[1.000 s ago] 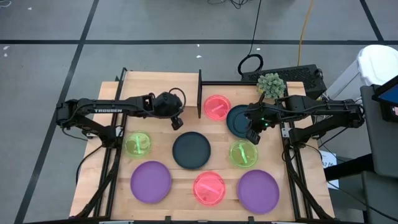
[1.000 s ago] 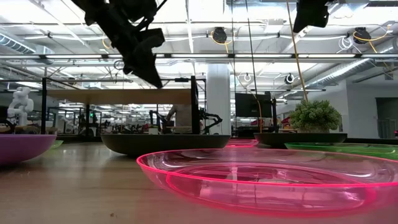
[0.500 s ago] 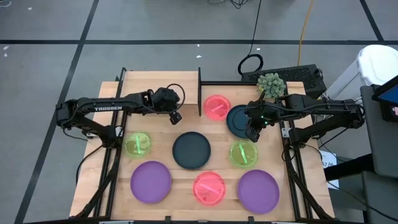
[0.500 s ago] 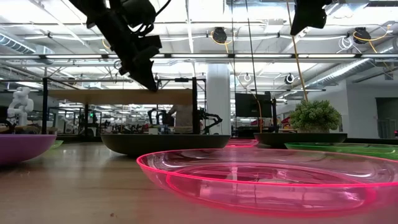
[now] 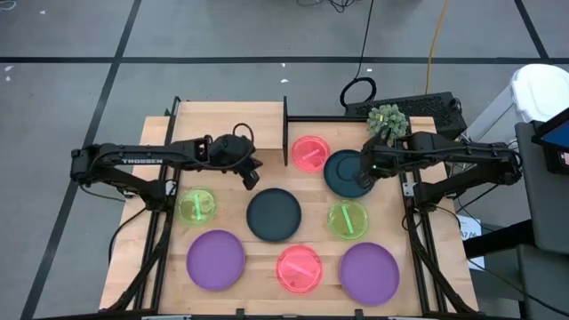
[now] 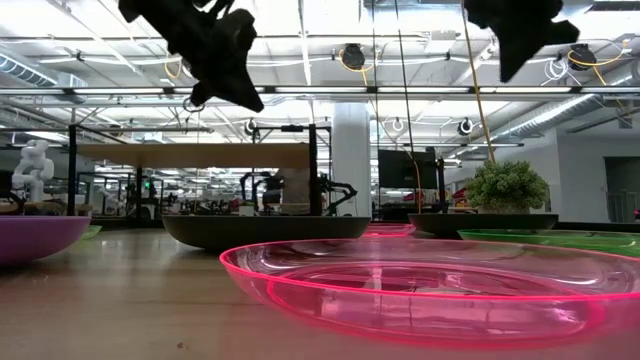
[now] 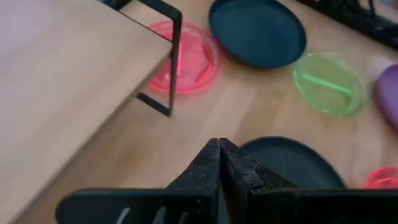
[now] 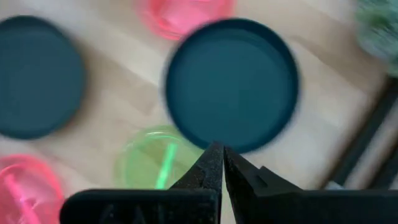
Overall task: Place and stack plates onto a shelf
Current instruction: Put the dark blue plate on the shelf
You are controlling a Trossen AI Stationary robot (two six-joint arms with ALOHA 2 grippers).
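Observation:
Eight plates lie flat on the wooden table. Far right of the middle are a pink one point(image 5: 309, 153) and a dark teal one point(image 5: 342, 172). Another dark one point(image 5: 273, 214) lies in the middle, with a green one point(image 5: 197, 206) to its left and a green one point(image 5: 348, 219) to its right. Near the front edge lie two purple ones point(image 5: 215, 260) point(image 5: 369, 272) and a pink one point(image 5: 299, 268). The shelf point(image 5: 227, 120) stands at the far left with nothing on it. My left gripper point(image 5: 250, 178) is shut in the air, just near-right of the shelf. My right gripper point(image 5: 363, 180) is shut above the far dark teal plate's point(image 8: 231, 81) right part.
A small potted plant point(image 5: 388, 122) stands at the far right corner, a keyboard point(image 5: 418, 107) behind it. The shelf's black end panel point(image 7: 174, 56) rises just left of the far pink plate point(image 7: 196, 59). Black frame rails run along both table sides.
My right gripper has moved a little toward the far right, still over the far dark teal plate. My left gripper has stayed beside the shelf, rising slightly. No plate has moved.

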